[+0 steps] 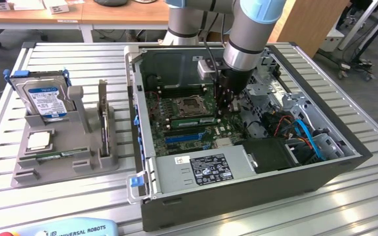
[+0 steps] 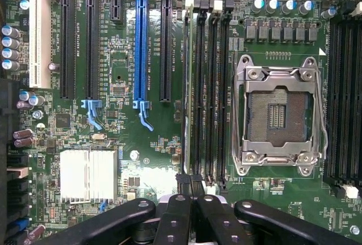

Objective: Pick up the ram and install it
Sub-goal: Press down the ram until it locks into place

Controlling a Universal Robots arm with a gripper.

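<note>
The ram (image 2: 185,86) stands on edge in the outermost of several black memory slots, beside the empty CPU socket (image 2: 277,115). In the exterior view it is a thin green strip (image 1: 190,120) on the motherboard inside the open PC case (image 1: 255,189). My gripper (image 1: 226,109) reaches down into the case at the ram's end nearest the exterior view's right. Its black fingers are shut together, and the gripper (image 2: 190,181) sits right at that end of the ram. The fingertips do not pinch the ram; whether they touch it is hidden.
A long blue slot (image 2: 140,47) and black expansion slots lie beside the memory slots. On the exterior view's left, a grey stand (image 1: 64,162) holds a hard drive (image 1: 45,98) and a chip (image 1: 39,140). Cables and drive bays (image 1: 294,132) crowd the case's right side.
</note>
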